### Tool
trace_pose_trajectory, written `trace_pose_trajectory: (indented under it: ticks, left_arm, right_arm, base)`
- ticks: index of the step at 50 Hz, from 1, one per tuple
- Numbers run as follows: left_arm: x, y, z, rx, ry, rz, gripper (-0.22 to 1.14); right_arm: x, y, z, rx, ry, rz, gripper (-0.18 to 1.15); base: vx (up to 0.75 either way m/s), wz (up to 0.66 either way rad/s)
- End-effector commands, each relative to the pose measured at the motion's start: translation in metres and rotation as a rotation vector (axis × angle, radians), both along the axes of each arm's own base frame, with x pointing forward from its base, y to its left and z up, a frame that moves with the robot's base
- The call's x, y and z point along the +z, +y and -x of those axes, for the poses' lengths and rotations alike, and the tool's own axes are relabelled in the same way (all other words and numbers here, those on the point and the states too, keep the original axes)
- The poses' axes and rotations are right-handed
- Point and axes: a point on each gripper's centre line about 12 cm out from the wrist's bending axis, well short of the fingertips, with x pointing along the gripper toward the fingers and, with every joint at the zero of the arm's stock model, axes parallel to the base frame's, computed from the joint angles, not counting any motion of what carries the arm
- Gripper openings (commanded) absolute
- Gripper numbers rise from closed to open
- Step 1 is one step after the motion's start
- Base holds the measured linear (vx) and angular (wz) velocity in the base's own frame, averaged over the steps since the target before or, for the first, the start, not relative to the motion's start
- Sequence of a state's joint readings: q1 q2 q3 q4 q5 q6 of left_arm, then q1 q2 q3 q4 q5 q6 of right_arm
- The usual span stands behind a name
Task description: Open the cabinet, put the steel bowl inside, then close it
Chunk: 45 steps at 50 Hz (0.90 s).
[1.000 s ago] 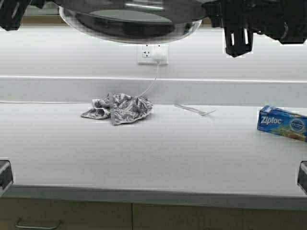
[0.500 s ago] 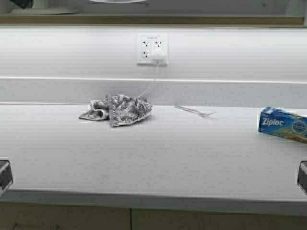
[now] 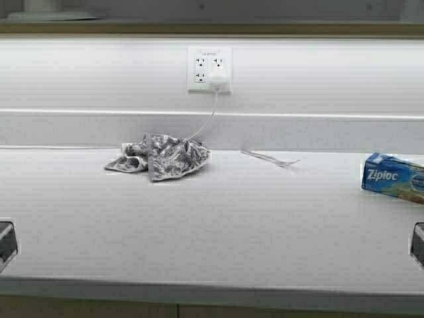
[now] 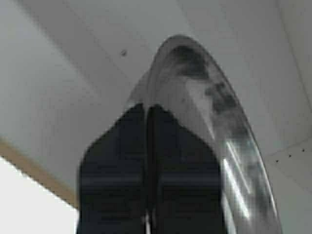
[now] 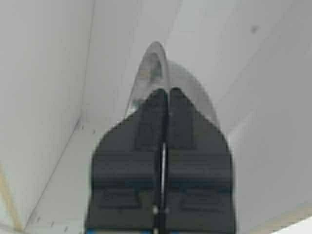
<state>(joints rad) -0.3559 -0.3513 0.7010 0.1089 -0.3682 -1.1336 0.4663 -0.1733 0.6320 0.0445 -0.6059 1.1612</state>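
Holding the steel bowl point(image 4: 229, 126) by its rim, we clench our left gripper point(image 4: 146, 109) and right gripper point(image 5: 167, 92) on it, inside the white-walled cabinet point(image 5: 48, 73).

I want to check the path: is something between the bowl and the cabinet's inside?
Nothing visible does. Both grippers, left and right, are shut on the bowl's rim, and only bare white cabinet panels show around it. The high view shows neither bowl nor arms.
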Motion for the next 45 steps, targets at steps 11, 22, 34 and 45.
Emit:
trace_pose_trajectory:
  ticks: [11, 22, 34, 45]
  left_arm:
    - [0.027, -0.027, -0.042, -0.026, -0.025, 0.007, 0.02]
    - [0.015, -0.039, -0.071, -0.025, 0.002, 0.001, 0.02]
    - [-0.002, -0.047, -0.095, -0.013, 0.046, 0.021, 0.02]
    - [-0.012, -0.050, -0.109, -0.002, 0.067, 0.033, 0.02]
  right_arm:
    - [0.028, 0.001, -0.026, -0.021, -0.010, 0.011, 0.07]
    - [0.022, -0.001, -0.052, -0.047, 0.077, 0.052, 0.07]
    - [0.012, 0.001, -0.072, -0.057, 0.143, 0.075, 0.07]
    - [-0.005, -0.009, -0.089, -0.089, 0.210, 0.100, 0.07]
  base:
    - [0.08, -0.01]
    - [0.10, -0.02]
    - [0.09, -0.01]
    - [0.06, 0.00]
